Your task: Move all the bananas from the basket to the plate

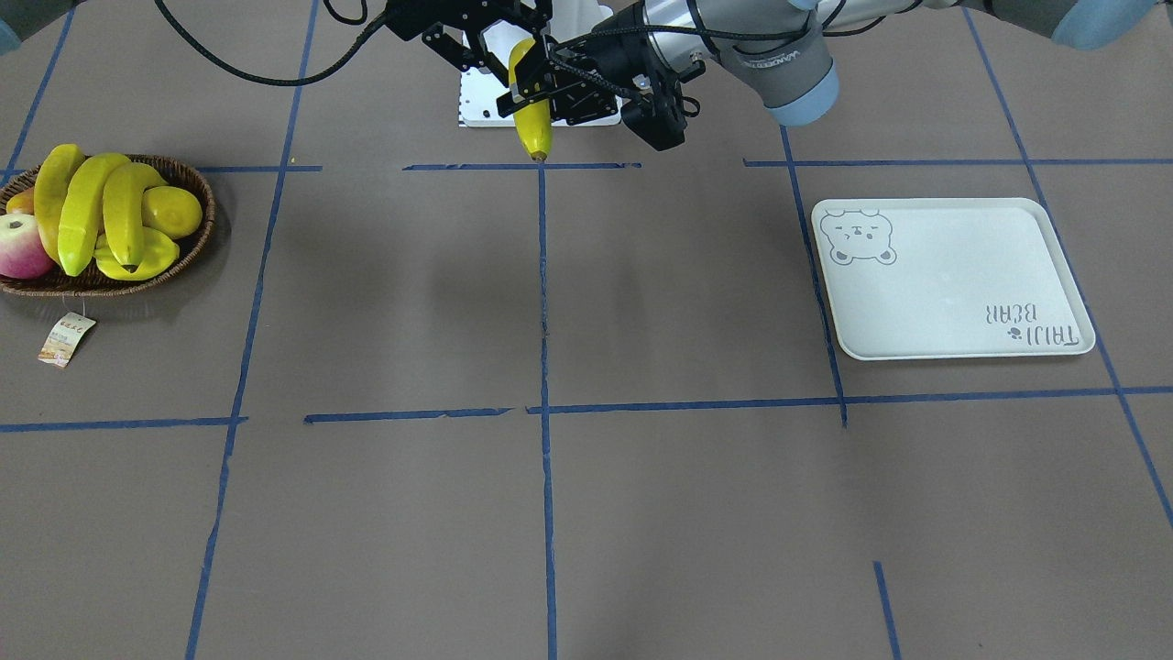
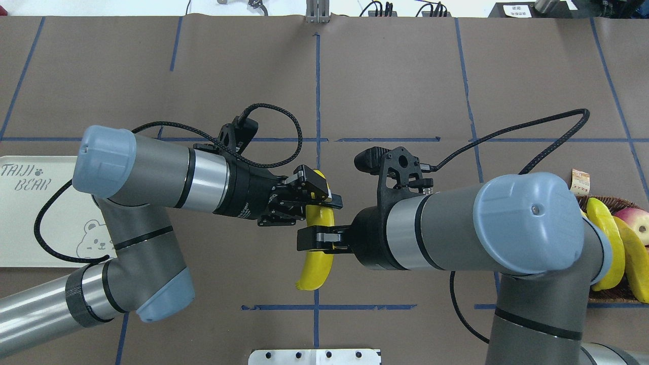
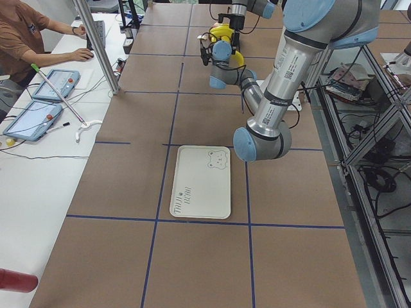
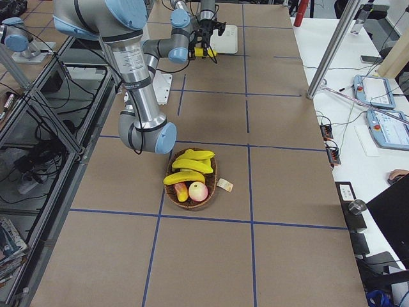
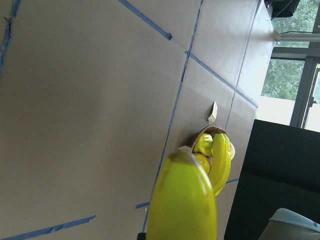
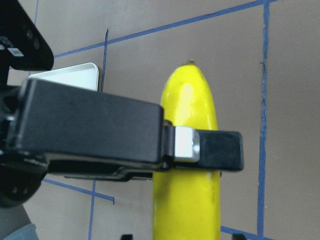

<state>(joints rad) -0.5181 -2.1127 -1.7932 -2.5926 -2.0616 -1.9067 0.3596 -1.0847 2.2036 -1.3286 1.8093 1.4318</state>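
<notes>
One yellow banana (image 2: pixel 317 263) hangs in the air over the table's middle, between both arms. My left gripper (image 2: pixel 319 195) is shut on the banana's far end, with one finger (image 6: pixel 210 150) lying across it in the right wrist view. My right gripper (image 2: pixel 314 239) sits around the banana's middle; its fingertips (image 6: pixel 125 236) show a gap on either side of the fruit, so it looks open. Three more bananas (image 1: pixel 87 211) lie in the wicker basket (image 1: pixel 197 179) on my right. The bear plate (image 1: pixel 953 275) on my left holds nothing.
The basket also holds a lemon (image 1: pixel 174 211) and an apple (image 1: pixel 23 247), and its price tag (image 1: pixel 66 337) lies on the table. The white base plate (image 1: pixel 481 105) sits under the arms. A person (image 3: pixel 26 38) sits at a side desk beyond the far edge.
</notes>
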